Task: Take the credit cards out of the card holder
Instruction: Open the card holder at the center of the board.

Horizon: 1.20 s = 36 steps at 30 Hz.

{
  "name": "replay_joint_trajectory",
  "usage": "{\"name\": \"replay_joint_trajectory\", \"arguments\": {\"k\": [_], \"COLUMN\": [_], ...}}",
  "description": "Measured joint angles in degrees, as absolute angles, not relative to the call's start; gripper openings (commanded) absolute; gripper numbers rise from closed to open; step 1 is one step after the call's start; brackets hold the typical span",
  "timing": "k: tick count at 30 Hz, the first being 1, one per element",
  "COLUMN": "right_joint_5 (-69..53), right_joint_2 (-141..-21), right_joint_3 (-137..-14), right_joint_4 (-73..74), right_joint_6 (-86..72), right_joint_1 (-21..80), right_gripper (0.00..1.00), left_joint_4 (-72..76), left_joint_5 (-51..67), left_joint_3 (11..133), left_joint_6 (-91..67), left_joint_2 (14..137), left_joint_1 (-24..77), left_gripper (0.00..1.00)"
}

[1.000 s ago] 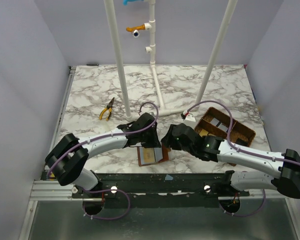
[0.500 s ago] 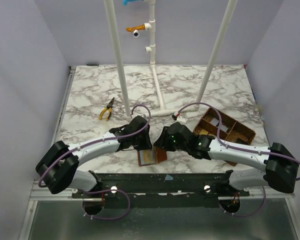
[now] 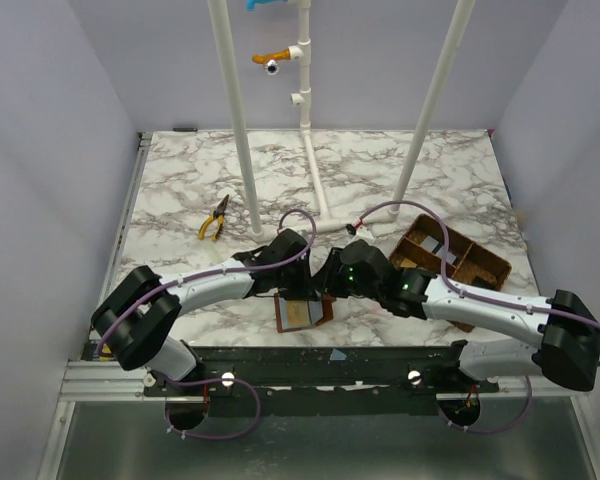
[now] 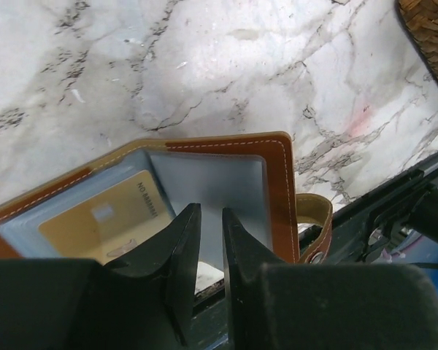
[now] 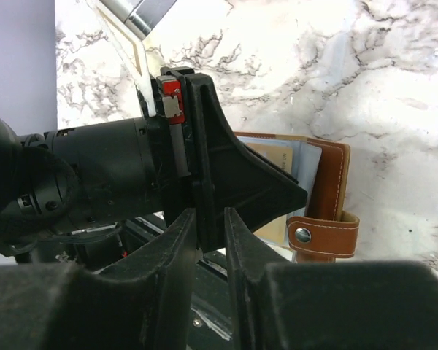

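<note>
**A:** How is the left arm posed?

**B:** The left arm [image 3: 200,285] reaches low from its base toward the front middle of the table [image 3: 380,170], with the wrist tipped down. The left gripper [image 4: 209,211] is over the open wallet [image 3: 302,314], which lies flat near the table's front edge. Its fingers are close together with a thin slit between them. I cannot tell whether they pinch anything.

**A:** Any writing?

**B:** A gold card [image 4: 95,222] sits in the wallet's left clear pocket. A line of print on it begins "NO"; the digits after that are too blurred to read.

**A:** And the right arm?

**B:** The right arm [image 3: 470,300] comes in low from the right. The right gripper [image 5: 212,219] is just beside the left one, by the wallet's right side. Its fingers are also nearly together. The gap between them is dark, so I cannot tell whether it grips anything.

**A:** What is hidden?

**B:** From above, both grippers cover the wallet's far part. In the left wrist view, the fingers hide its near part. The snap tab [image 5: 317,233] sticks out at the wallet's right edge. Farther right, the basket [image 3: 480,265] lies partly under the right arm.
</note>
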<state>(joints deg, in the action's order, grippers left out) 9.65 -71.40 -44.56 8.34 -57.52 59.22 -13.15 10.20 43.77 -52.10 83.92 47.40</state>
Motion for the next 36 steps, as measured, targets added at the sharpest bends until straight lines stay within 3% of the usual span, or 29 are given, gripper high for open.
{"name": "replay_joint_trajectory", "arguments": {"k": [10, 22, 36], "right_joint_5": [7.6, 8.1, 11.0], "right_joint_2": [-70.1, -62.2, -71.9], "right_joint_3": [-35.5, -26.0, -29.7], "right_joint_4": [-2.0, -7.0, -1.0], "right_joint_6": [-62.2, -68.0, -68.4], "right_joint_1": [58.8, 58.9, 58.9], "right_gripper": [0.06, 0.03, 0.01], "left_joint_4": [-12.6, -10.7, -11.3], "left_joint_5": [13.3, 14.1, 13.4], "left_joint_3": [45.1, 44.4, 43.9], "left_joint_6": [-52.6, -54.3, -54.0], "left_joint_2": [89.3, 89.0, 85.8], "left_joint_1": [47.5, 46.5, 46.5], "left_gripper": [0.17, 0.14, 0.14]}}
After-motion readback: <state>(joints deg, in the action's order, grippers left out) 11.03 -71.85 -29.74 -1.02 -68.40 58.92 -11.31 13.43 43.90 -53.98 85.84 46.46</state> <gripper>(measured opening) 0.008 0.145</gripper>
